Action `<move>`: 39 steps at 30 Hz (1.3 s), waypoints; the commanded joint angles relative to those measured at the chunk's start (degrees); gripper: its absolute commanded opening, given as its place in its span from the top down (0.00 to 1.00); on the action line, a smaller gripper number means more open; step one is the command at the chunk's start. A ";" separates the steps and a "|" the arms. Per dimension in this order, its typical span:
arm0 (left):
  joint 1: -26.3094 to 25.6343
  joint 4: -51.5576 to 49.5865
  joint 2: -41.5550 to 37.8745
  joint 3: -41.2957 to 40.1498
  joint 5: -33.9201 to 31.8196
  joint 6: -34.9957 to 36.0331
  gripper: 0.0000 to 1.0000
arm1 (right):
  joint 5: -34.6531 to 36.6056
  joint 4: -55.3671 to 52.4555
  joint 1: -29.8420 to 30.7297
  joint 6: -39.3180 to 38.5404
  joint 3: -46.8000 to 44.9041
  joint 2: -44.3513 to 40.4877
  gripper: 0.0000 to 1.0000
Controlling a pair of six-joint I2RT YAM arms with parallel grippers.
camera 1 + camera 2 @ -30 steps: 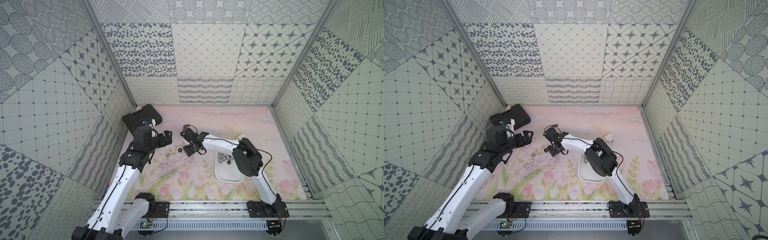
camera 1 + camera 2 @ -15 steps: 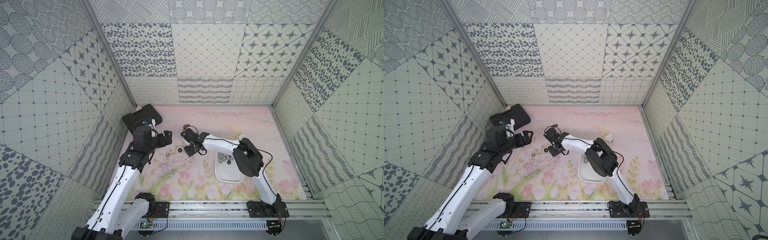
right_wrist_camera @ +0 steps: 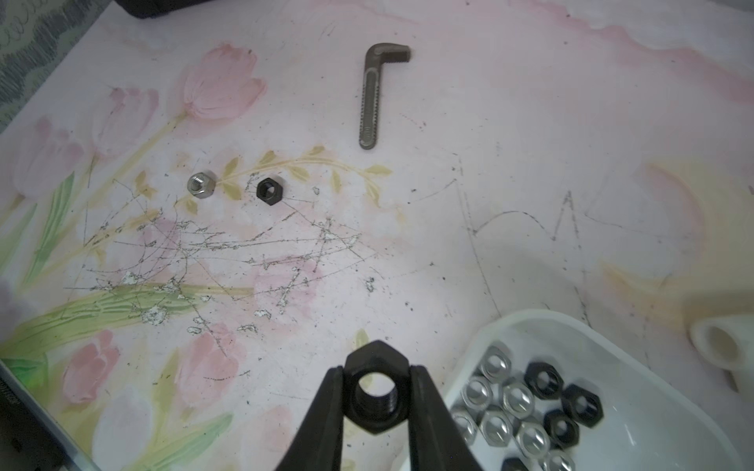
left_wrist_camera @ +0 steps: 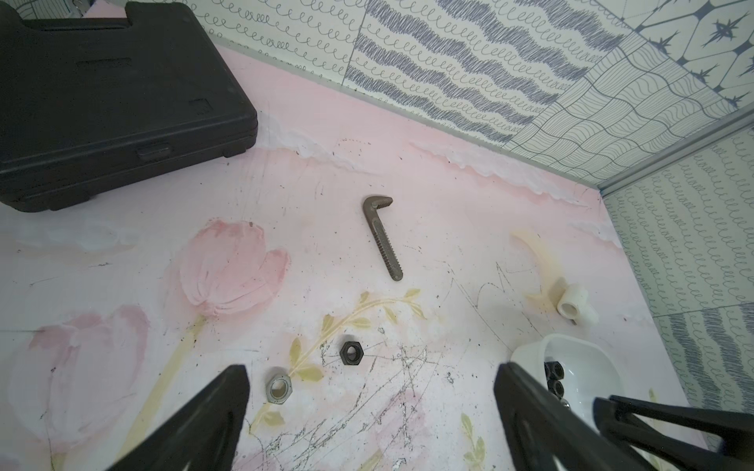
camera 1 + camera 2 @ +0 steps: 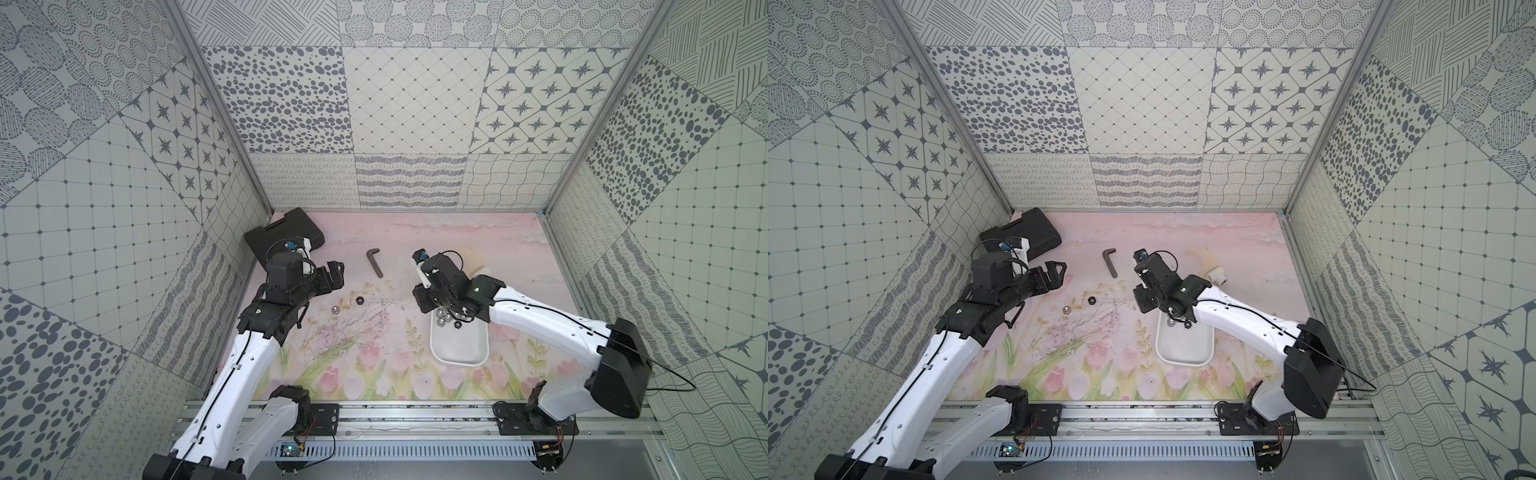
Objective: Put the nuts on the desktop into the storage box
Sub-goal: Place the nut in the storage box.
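Right wrist view: the right pincer (image 3: 376,379) pinches one black hex nut (image 3: 377,355) across two opposite flats, with the bore facing the camera.
Change: one second earlier this pincer is low among the loose nuts, left of centre in both top views. Now it is at the upper end of the storage box (image 5: 459,353).
Meaning: the pick is done and the carry is nearly done. Release into the box appears to be the outstanding step.
Held nut position: above the tabletop (image 3: 530,171), just beside the box rim and not yet over the box.
Box contents: a cluster of silver and black nuts (image 3: 522,403) lies at the end nearest the pincer. The lower end is bare.
Remaining on tabletop: one silver nut (image 5: 333,309) and one black loose nut (image 5: 360,300) lie near each other, left of centre.
Left pincer (image 4: 371,407): spread, empty, above those two nuts.
Other items: L-shaped metal bar (image 5: 375,262), black case (image 5: 286,232) and white pipe elbow (image 4: 573,306) are not nuts.
Obstruction: nothing lies between the held nut and the box; only the raised rim must be cleared.
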 commanded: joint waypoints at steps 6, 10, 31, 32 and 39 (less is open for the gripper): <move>-0.09 1.33 0.36 -0.15 0.07 0.05 0.01 | 0.17 -5.31 -4.95 5.80 -14.85 -6.03 0.83; -0.07 1.33 0.59 0.01 0.15 0.05 0.01 | -0.47 -5.21 -4.89 6.73 -16.25 -2.48 0.83; -0.15 1.41 0.92 0.21 -0.05 0.40 0.01 | 2.45 -3.11 -4.94 6.48 -9.86 11.01 0.68; -0.15 1.39 0.90 0.24 -0.02 0.40 0.01 | 2.54 -3.16 -4.95 6.40 -9.61 10.92 0.66; -0.14 1.25 0.84 0.21 -0.02 0.40 0.01 | 3.77 -3.59 -4.32 5.69 -7.65 6.15 0.57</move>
